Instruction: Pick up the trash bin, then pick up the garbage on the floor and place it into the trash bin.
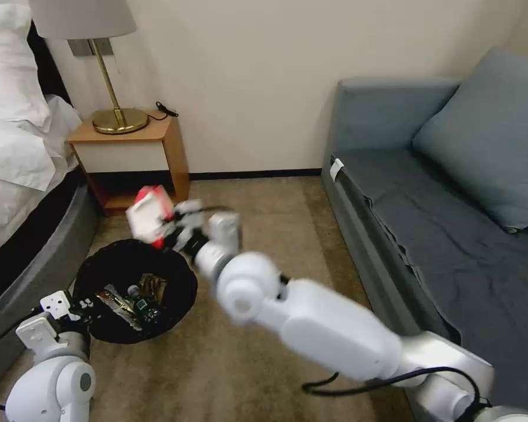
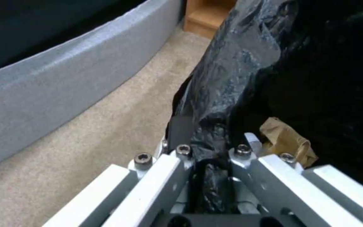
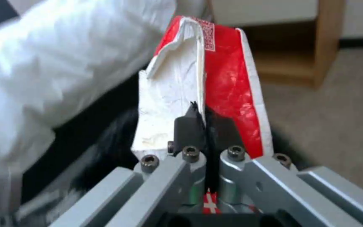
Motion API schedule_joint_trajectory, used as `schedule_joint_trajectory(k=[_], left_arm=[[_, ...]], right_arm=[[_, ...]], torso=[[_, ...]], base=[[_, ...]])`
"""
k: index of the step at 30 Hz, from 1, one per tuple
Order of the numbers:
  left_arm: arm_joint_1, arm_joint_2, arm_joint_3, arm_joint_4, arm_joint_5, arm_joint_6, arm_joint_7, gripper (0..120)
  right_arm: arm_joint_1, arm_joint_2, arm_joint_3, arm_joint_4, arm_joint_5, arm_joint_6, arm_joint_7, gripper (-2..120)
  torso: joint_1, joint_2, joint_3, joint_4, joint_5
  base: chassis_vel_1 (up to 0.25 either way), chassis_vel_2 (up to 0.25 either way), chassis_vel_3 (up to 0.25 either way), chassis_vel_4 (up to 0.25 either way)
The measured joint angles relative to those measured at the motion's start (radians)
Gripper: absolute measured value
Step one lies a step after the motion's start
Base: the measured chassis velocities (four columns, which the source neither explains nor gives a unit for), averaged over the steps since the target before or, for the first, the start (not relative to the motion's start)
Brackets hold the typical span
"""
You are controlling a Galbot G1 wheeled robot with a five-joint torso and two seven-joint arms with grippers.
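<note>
The trash bin (image 1: 136, 288), lined with a black bag, hangs low at the left with my left gripper (image 1: 76, 305) shut on its bag-covered rim (image 2: 209, 148). Inside lie a gold-dark snack wrapper (image 1: 120, 305), a tiny bottle (image 1: 142, 299) and a tan paper piece (image 2: 288, 140). My right gripper (image 1: 169, 225) is shut on a crumpled red-white wrapper (image 1: 149, 214), holding it just above the bin's far rim. In the right wrist view the wrapper (image 3: 227, 82) stands pinched between the black fingertips (image 3: 188, 124).
A wooden nightstand (image 1: 136, 153) with a brass lamp (image 1: 118, 117) stands against the wall behind the bin. The bed with its grey base (image 1: 41, 264) lies to the left, a grey sofa (image 1: 440, 217) to the right. Beige carpet (image 1: 276, 205) spreads between them.
</note>
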Motion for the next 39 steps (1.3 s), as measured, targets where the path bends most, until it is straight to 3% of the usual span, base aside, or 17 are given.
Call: schedule_joint_trajectory(k=[6,12,25,28,30,39], left_arm=[[-0.001,-0.007,0.0,-0.008,0.0,0.001,0.0,3],[-0.004,-0.01,0.003,-0.008,0.0,0.002,-0.001,3],[-0.011,-0.012,0.008,0.005,-0.006,0.002,-0.005,3],[-0.011,-0.017,0.011,0.009,-0.05,0.004,-0.036,3],[-0.011,-0.017,0.011,0.011,-0.075,0.008,-0.055,3],[-0.034,0.0,0.001,0.073,-0.367,0.053,-0.255,3]], right_arm=[[-0.05,0.048,-0.067,-0.089,-0.059,0.019,0.001,0],[-0.062,0.049,-0.086,-0.098,-0.078,0.013,0.0,0],[-0.058,0.019,-0.071,-0.057,-0.092,0.0,-0.001,45],[-0.054,0.01,-0.05,-0.04,-0.097,0.0,0.002,61],[-0.051,0.005,-0.042,-0.03,-0.097,0.0,0.003,64],[-0.049,-0.037,0.021,0.035,-0.101,-0.002,0.004,97]], torso=[[0.0,0.0,0.0,-0.0001,0.0002],[0.0,0.0,0.0,-0.0002,0.0002],[0.0,0.0,0.0,-0.0002,0.0003],[0.0,0.0,0.0,-0.0002,0.0003],[0.0,0.0,0.0,-0.0002,0.0003],[0.0,0.0,0.0,-0.0003,0.0004]], base=[[0.0,0.0,0.0,0.0],[0.0,0.0,0.0,0.0],[0.0,0.0,0.0,0.0],[0.0,0.0,0.0,0.0],[0.0,0.0,0.0,0.0],[0.0,0.0,0.0,0.0]])
